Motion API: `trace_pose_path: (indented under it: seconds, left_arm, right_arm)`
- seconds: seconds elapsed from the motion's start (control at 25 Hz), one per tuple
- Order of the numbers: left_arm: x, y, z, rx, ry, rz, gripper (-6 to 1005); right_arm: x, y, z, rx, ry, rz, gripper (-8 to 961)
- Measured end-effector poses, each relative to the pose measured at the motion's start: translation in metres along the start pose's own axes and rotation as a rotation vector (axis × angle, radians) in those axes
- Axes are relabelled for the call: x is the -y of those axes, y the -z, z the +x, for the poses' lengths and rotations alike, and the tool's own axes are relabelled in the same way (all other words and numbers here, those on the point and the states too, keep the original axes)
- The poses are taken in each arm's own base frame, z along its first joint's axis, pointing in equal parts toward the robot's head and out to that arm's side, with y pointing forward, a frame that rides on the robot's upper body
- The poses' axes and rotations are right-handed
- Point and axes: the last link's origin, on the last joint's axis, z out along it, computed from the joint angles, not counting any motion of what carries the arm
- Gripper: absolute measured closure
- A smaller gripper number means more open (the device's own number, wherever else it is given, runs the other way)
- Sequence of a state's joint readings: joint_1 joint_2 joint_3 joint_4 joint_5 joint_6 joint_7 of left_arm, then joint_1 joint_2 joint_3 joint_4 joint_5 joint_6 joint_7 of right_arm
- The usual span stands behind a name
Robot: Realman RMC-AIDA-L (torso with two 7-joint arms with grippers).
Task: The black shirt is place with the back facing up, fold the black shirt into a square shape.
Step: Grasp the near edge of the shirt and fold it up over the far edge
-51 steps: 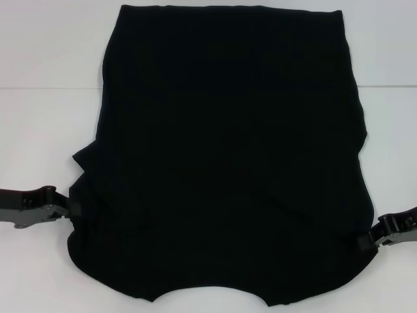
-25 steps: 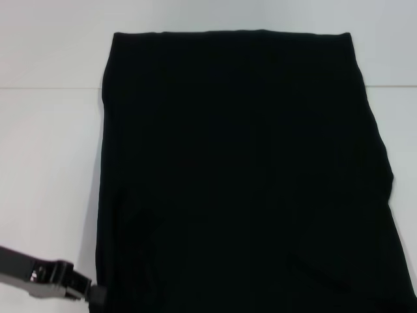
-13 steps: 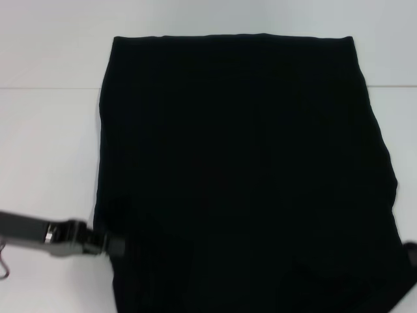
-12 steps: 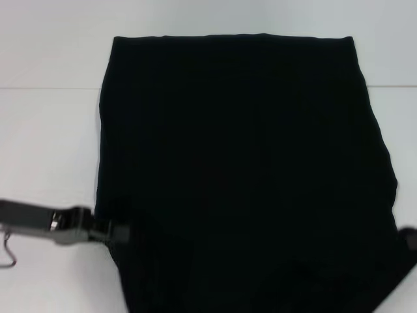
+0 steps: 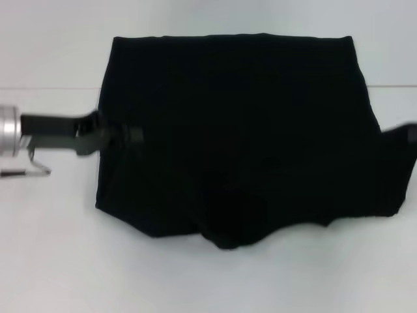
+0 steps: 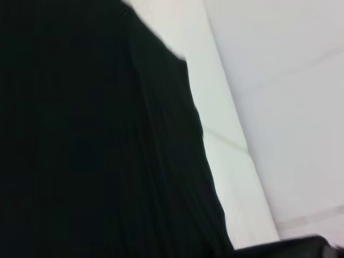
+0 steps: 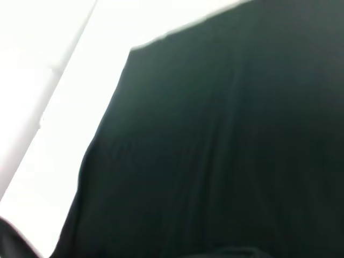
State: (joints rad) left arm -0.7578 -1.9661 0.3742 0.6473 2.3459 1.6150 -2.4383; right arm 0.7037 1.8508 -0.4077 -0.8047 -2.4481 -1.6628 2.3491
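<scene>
The black shirt (image 5: 234, 124) lies across the white table (image 5: 52, 261), plain side up, no lettering showing. Its near part is lifted and doubled back over the far part, and the middle of that fold sags toward me in a rounded bulge (image 5: 228, 228). My left gripper (image 5: 132, 135) is at the shirt's left edge, shut on the cloth. At the picture's right border, my right gripper (image 5: 409, 134) holds the opposite edge, with the cloth drawn up to it. Both wrist views show mostly black shirt (image 6: 97, 134) (image 7: 215, 161) over white table.
The white table (image 5: 208, 280) surrounds the shirt on the left and the near side. A faint seam line (image 5: 45, 88) crosses the surface at the back. Nothing else stands on it.
Both grippers have carried the shirt's near edge up and away from me. The cloth that filled the lower picture now ends in a fold mid-table, with bare table in front.
</scene>
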Motion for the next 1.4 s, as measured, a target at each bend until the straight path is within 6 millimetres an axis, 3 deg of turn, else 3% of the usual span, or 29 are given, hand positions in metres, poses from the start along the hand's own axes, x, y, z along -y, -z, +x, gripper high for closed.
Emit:
trace_pose_path:
  seconds: [0.24, 0.48, 0.68, 1.0, 1.4]
  left_arm:
    - [-0.002, -0.026, 0.036, -0.122, -0.025, 0.099, 950]
    - [0.008, -0.052, 0.047, -0.206, -0.043, 0.222, 947]
    - [0.013, -0.056, 0.051, -0.250, -0.054, 0.273, 946]
    - [0.010, -0.048, 0.079, -0.382, -0.093, 0.341, 943]
    - [0.017, -0.071, 0.075, -0.428, -0.170, 0.470, 940]
  right_arm:
    - [0.004, -0.023, -0.034, 0.125, 0.038, 0.121, 876]
    - [0.012, -0.065, -0.047, 0.184, 0.079, 0.274, 872]
    - [0.010, -0.088, -0.050, 0.221, 0.121, 0.343, 868]
    - [-0.001, -0.095, -0.074, 0.313, 0.166, 0.392, 862]
    - [-0.006, -0.140, -0.062, 0.331, 0.308, 0.528, 854]
